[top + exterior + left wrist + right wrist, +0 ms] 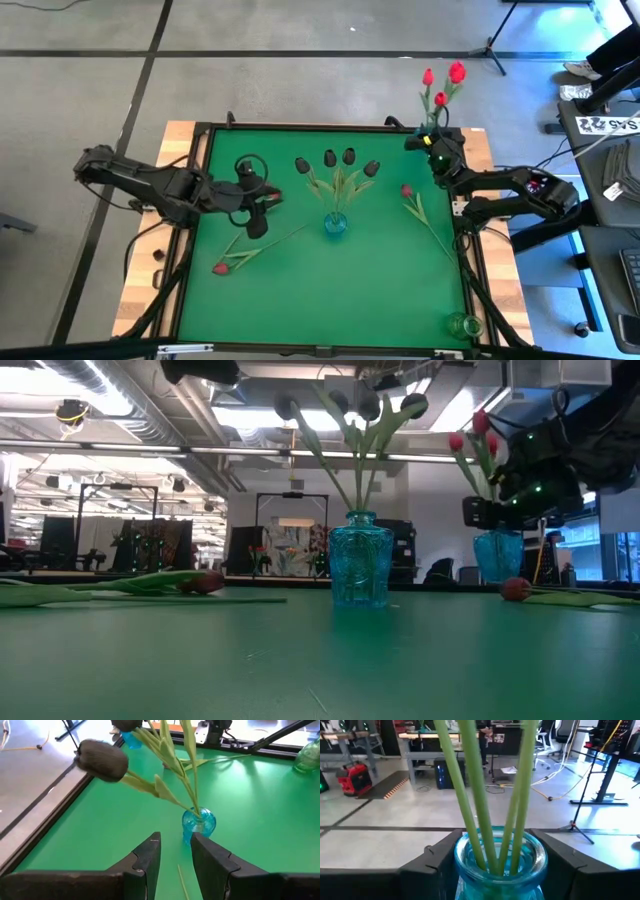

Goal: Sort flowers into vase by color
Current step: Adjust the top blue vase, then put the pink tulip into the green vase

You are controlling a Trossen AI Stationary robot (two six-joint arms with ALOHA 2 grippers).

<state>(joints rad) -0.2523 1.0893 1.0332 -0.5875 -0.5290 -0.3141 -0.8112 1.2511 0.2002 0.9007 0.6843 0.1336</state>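
Observation:
A blue glass vase [335, 224] at the table's middle holds several near-black tulips [338, 158] by their stems. My left gripper [175, 855] hovers open to its left, pointing at it, over the stem end [182, 881] of a red tulip [221, 267] that lies flat. A second blue vase [500, 860] with red tulips [443, 82] stands at the far right corner. My right gripper [500, 870] is level, with one finger on each side of that vase's neck. Another red tulip [407, 190] lies right of centre. My right gripper has its fingers [440, 860] level on either side of the second blue vase's neck [465, 851], just under the rim, coming from the table's right. The vase stands upright on the table. Whether the fingers touch the glass, I cannot tell.
A clear greenish vase [463, 325] stands at the near right corner. The table's raised black frame [470, 280] runs along all its edges. Bare green surface [330, 300] lies across the near half. Stands and cables are on the floor beyond the far right corner.

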